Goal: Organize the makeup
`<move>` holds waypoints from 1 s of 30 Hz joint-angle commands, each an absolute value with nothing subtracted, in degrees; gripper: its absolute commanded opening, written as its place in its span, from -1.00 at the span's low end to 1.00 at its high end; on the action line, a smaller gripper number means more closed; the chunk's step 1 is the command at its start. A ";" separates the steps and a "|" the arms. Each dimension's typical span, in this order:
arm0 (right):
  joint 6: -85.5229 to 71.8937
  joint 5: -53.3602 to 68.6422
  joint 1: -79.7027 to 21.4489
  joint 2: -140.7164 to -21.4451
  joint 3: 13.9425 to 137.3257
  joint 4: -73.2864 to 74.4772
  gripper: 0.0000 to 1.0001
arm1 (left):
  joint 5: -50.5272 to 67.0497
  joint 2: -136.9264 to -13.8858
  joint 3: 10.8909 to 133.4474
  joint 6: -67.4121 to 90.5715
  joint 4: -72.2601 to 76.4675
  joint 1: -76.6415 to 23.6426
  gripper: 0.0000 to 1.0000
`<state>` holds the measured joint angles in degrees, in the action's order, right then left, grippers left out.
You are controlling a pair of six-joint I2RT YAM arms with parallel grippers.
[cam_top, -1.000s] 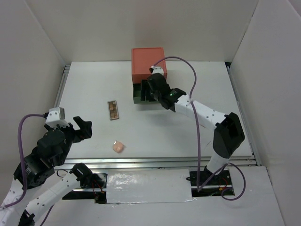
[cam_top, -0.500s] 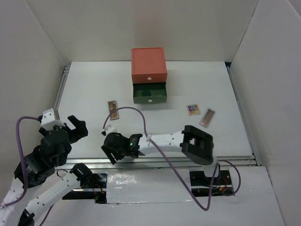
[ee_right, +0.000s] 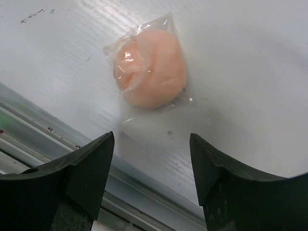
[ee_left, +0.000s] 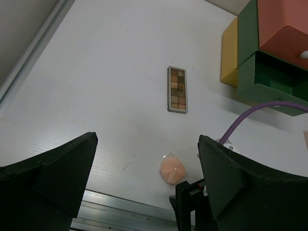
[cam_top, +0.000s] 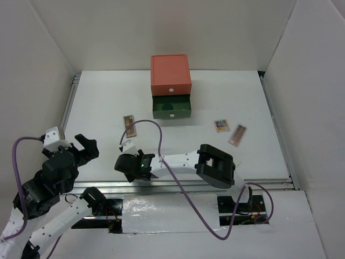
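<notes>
A peach puff [ee_right: 151, 72] in a clear wrapper lies on the white table near the front rail. It also shows in the left wrist view [ee_left: 172, 170]. My right gripper [ee_right: 151, 163] is open, just short of the puff and not touching it. In the top view the right gripper [cam_top: 125, 170] hides the puff. My left gripper [cam_top: 86, 148] is open and empty at the front left. A brown palette [cam_top: 129, 124] lies left of the drawer box. A multicolour palette [cam_top: 221, 125] and a pinkish palette [cam_top: 237, 135] lie to the right.
The stacked drawer box [cam_top: 170, 74] stands at the back centre, its green drawer [cam_top: 171, 107] pulled out, a dark round shape inside. The metal front rail [ee_right: 53, 144] runs just beneath my right fingers. A purple cable [cam_top: 156, 135] loops over the table.
My right arm has swung from the green drawer to the front left, down over the puff. That uncovered the two palettes on the right. My left gripper has drifted slightly left.
</notes>
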<state>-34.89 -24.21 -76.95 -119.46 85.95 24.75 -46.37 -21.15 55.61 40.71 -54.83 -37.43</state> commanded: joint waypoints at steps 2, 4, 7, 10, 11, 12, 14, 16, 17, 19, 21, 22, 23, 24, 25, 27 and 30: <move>-35.51 -30.75 -76.90 -120.76 92.62 28.39 0.45 | -45.97 -21.27 56.60 39.73 -52.03 -37.71 0.99; -35.07 -31.90 -76.82 -121.99 93.77 28.48 0.45 | -45.88 -21.01 56.51 39.64 -51.94 -37.71 0.99; -33.67 -32.35 -76.29 -122.17 94.66 26.81 0.45 | -45.70 -20.92 56.60 39.55 -51.86 -37.71 0.99; -33.22 -29.54 -74.54 -123.31 96.32 26.28 0.46 | -45.53 -21.09 56.43 39.29 -51.68 -37.71 0.99; -33.31 -29.01 -73.40 -123.75 97.29 26.54 0.46 | -45.53 -21.18 56.51 39.37 -51.68 -37.71 0.99; -33.31 -27.87 -72.78 -124.97 97.73 26.63 0.46 | -45.44 -21.27 56.51 39.29 -51.68 -37.71 0.99; -33.75 -26.20 -71.29 -126.03 98.61 27.33 0.43 | -45.35 -21.27 56.51 39.20 -51.77 -37.71 0.99; -33.92 -23.21 -70.75 -126.91 97.57 25.76 0.38 | -45.35 -21.01 56.43 39.11 -51.59 -37.71 0.99; -33.75 -22.33 -70.75 -127.44 97.30 25.32 0.22 | -45.35 -21.01 56.51 39.20 -51.59 -37.71 0.99; -33.84 -20.40 -70.75 -128.32 97.47 25.31 -0.04 | -45.35 -20.74 56.43 39.02 -51.50 -37.71 0.99; -34.10 -19.08 -70.84 -129.46 97.91 26.27 -0.22 | -45.26 -20.74 56.43 39.02 -51.50 -37.71 0.99; -34.10 -18.46 -70.84 -129.55 97.48 26.11 -0.33 | -45.26 -20.83 56.43 38.94 -51.50 -37.71 0.99; -34.10 -17.94 -70.93 -129.12 97.12 26.10 -0.55 | -45.18 -20.74 56.34 38.94 -51.42 -37.71 0.99; -34.19 -17.76 -70.93 -128.59 96.77 26.02 -0.71 | -45.18 -20.66 56.42 38.94 -51.42 -37.71 0.99; -34.45 -18.01 -70.93 -126.93 95.55 25.49 -1.00 | -45.09 -20.74 56.34 38.94 -51.33 -37.71 0.99; -34.54 -19.06 -70.93 -124.47 93.70 24.96 -1.00 | -45.00 -20.66 56.34 38.85 -51.42 -37.71 0.99; -33.84 -22.22 -70.84 -118.40 93.25 25.84 -1.00 | -44.91 -20.65 56.34 38.85 -51.24 -37.71 0.99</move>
<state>-34.00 -20.53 -70.30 -125.34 94.26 24.95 -45.04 -21.12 55.61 40.32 -53.54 -37.43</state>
